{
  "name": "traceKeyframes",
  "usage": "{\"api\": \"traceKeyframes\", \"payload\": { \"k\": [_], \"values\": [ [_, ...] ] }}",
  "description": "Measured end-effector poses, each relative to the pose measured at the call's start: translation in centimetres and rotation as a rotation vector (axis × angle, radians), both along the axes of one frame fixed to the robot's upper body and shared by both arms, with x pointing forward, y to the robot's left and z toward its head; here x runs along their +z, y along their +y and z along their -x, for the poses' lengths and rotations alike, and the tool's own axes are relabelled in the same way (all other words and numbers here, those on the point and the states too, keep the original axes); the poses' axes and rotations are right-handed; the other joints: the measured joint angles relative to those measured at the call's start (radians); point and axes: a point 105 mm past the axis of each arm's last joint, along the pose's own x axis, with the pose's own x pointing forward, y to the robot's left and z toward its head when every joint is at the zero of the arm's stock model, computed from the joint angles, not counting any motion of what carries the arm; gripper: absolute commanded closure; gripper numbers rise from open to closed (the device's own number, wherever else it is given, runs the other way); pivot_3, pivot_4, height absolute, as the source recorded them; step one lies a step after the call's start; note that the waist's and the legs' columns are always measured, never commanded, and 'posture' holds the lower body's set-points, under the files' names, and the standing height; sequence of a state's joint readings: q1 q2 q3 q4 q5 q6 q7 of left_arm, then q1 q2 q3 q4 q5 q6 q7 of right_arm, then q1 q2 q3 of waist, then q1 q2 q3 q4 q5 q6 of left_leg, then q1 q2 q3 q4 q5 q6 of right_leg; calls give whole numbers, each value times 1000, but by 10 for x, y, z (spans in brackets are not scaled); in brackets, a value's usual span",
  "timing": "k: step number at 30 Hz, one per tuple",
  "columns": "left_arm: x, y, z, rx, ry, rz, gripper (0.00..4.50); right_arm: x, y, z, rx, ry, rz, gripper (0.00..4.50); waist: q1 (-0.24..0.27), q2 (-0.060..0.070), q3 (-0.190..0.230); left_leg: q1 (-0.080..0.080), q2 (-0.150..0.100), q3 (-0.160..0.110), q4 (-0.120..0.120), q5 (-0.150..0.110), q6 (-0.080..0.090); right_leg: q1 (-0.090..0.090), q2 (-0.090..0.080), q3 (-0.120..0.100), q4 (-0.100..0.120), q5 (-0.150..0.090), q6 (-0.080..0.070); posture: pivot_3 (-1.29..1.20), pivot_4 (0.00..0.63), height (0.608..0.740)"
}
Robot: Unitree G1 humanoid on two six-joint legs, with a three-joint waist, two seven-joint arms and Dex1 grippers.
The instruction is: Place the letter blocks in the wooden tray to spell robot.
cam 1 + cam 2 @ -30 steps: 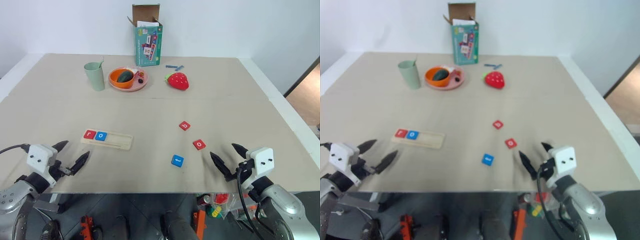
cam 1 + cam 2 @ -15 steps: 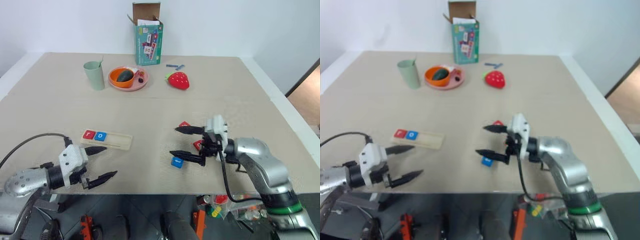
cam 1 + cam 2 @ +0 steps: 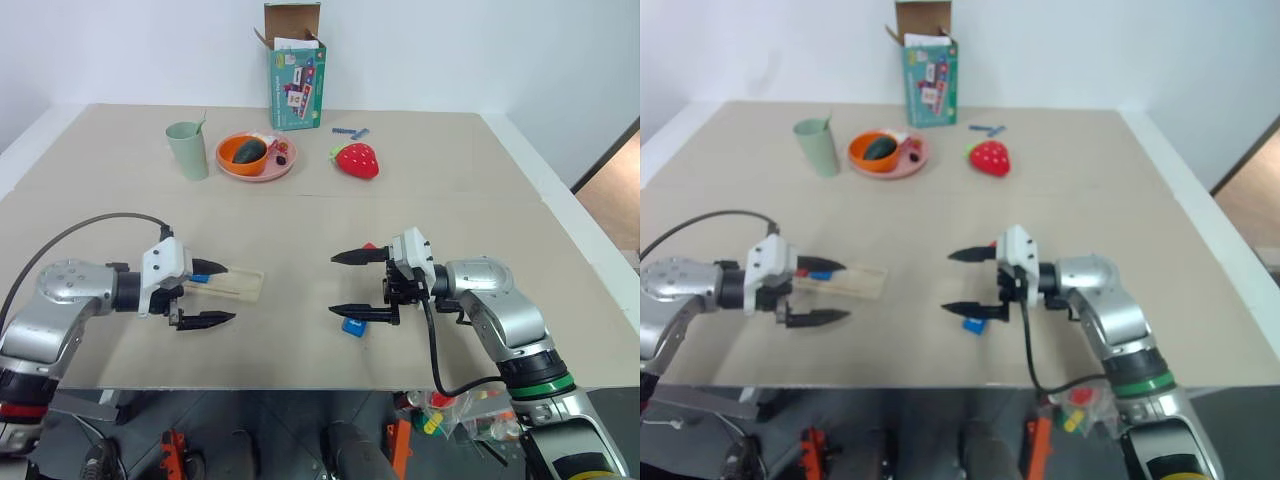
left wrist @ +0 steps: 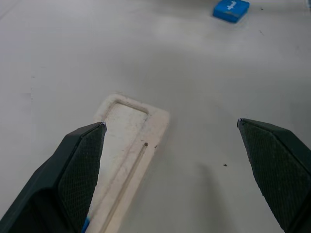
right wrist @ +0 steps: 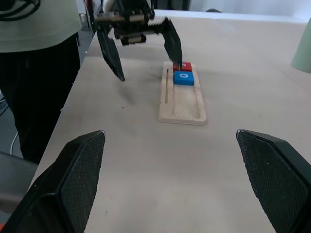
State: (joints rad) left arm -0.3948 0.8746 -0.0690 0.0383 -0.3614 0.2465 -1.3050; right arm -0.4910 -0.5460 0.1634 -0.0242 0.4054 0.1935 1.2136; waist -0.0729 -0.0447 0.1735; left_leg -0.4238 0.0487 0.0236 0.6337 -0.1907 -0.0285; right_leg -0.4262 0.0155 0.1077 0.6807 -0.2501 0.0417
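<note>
Both arms have swung inward over the bench [image 3: 300,225] — right hand [image 3: 348,283] wide above the blue tile [image 3: 352,324], left hand [image 3: 215,294] wide beside the wooden tray [image 3: 240,283] — poised for a third letter.

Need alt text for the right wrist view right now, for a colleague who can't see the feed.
Between the right gripper's wide-open black fingers, the wooden tray lies on the beige table, holding a red tile and a blue tile at its far end. The left gripper, also open, hovers at that end, and a person stands at the table's edge.
</note>
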Motion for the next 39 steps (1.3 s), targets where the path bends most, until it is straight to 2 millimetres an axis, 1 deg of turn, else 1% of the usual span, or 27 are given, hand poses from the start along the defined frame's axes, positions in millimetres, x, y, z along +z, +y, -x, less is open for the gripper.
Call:
{"api": "traceKeyframes", "payload": {
  "k": [4, 6, 9, 13, 14, 15, 16, 18, 21, 23, 29, 33, 38, 39],
  "values": [
    [-5, -1, -9, -32, 45, -31, 0, -2, 1, 2, -14, -4, -5, 33, 1, 0, 0, 0, 0, -2, 1, 0, 0, 0, 1, 0, 1, 0, 0, 0, 150, 740],
    [-7, -1, -16, -41, 53, -39, 0, -2, 1, 3, -29, -9, -7, 33, 1, 0, 0, 0, 0, -3, 1, 0, 0, 1, 1, 0, 1, 0, 0, 0, 150, 740],
    [-11, 6, -22, -42, 71, -73, 0, -3, 0, 5, -46, -10, -11, 33, -1, 0, 0, 0, 0, -3, 1, 0, 0, 0, 2, 0, 1, 0, 0, 0, 150, 740],
    [-22, 7, -18, -91, 111, -133, 1161, -3, 0, 6, -62, -13, -13, 0, 0, 0, 0, -1, 0, -4, 1, 0, 0, 0, 2, 0, 1, 0, 0, 0, 150, 740],
    [-22, 8, -19, -100, 103, -145, 1557, -3, -1, 7, -65, -15, -13, 0, 1, 0, 0, -1, 0, -4, 1, 0, 0, 1, 2, 0, 1, 0, 0, 0, 150, 740],
    [-21, 8, -21, -104, 99, -157, 1793, -3, -1, 7, -66, -14, -13, 0, 1, 0, 0, -1, 0, -5, 1, 0, 0, 1, 2, 0, 1, -1, 0, 0, 150, 740],
    [-22, 8, -22, -110, 91, -175, 2140, -4, -1, 8, -69, -13, -14, 0, 2, 0, 0, -1, 0, -5, 1, 0, 0, 1, 2, 0, 1, -1, 0, 0, 150, 740],
    [-22, 8, -25, -120, 75, -200, 2923, -5, -1, 7, -79, -6, -15, 0, 2, 0, 0, -1, 0, -5, 2, 0, 0, 2, 2, 0, 1, -1, 0, 0, 150, 740],
    [-21, 5, -28, -138, 61, -204, 3857, -6, -3, 7, -90, -4, -15, 0, 1, 0, 0, -1, 0, -5, 2, 0, 0, 2, 2, 0, 1, 0, 0, 0, 150, 740],
    [-19, 6, -32, -131, 54, -211, 4374, -6, -3, 7, -91, -5, -14, 0, 1, 0, 0, 0, 0, -5, 2, 0, 0, 2, 3, 0, 2, 0, 0, 0, 150, 740],
    [-18, 5, -36, -146, 22, -236, 4374, -6, -4, 7, -94, -7, -11, 0, 1, 1, 0, 0, 0, -6, 3, 0, 0, 2, 3, 0, 2, 0, 0, 0, 150, 740],
    [-18, -6, -39, -161, 15, -221, 4374, -7, -4, 6, -95, -11, -7, 0, 5, 1, 0, 0, -1, -6, 4, 0, 0, 3, 3, 0, 2, 0, 1, 0, 150, 740],
    [-19, -12, -40, -159, 25, -212, 4374, -7, -4, 6, -96, -12, -5, 0, 6, 1, 0, 0, -1, -6, 5, 0, 0, 4, 2, 0, 2, 0, 2, 0, 150, 740],
    [-18, -12, -40, -153, 33, -209, 4128, -7, -4, 6, -96, -12, -5, 0, 6, 1, 0, 0, -1, -6, 5, 0, 0, 4, 3, 0, 2, 0, 2, 0, 150, 740]
  ]
}}
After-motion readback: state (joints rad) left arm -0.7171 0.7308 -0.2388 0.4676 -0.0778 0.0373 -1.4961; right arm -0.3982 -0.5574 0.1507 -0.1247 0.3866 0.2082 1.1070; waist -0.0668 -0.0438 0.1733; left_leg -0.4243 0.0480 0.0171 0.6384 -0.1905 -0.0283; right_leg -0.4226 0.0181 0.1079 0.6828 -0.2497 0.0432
